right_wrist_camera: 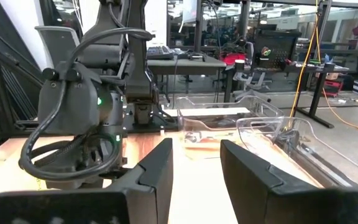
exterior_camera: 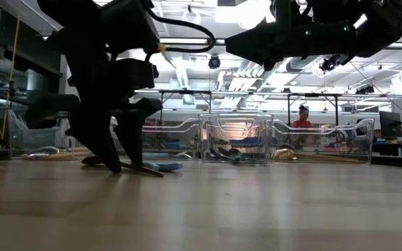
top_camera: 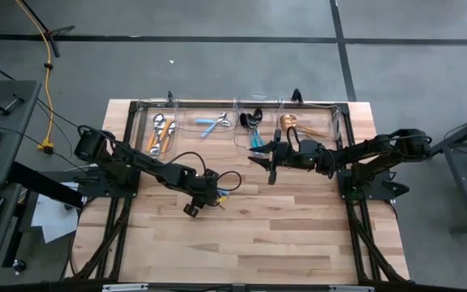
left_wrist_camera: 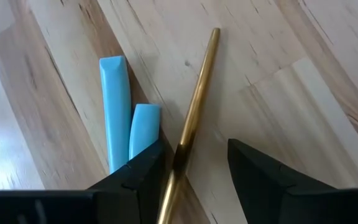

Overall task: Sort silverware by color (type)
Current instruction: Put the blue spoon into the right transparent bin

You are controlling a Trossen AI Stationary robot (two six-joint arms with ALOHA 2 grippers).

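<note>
Here — left gripper [left_wrist_camera: 194, 171]: fingers apart, down at the table, straddling the gold handle [left_wrist_camera: 197, 106].
Blue handles [left_wrist_camera: 115, 106]: just beside it.
Right gripper [top_camera: 271, 166]: parted, empty — near the bins [top_camera: 217, 113].

Gold handle [left_wrist_camera: 194, 115] beside two light-blue handles [left_wrist_camera: 115, 106] on pale wood table [left_wrist_camera: 291, 74].

The gold utensil [left_wrist_camera: 194, 106] and both light-blue handles [left_wrist_camera: 115, 106] run under the left gripper's fingers [left_wrist_camera: 135, 180], heads cut off (fork or spoon undeterminable). Bin contents [top_camera: 217, 123] include orange-handled, blue-handled, black and gold utensils.
</note>
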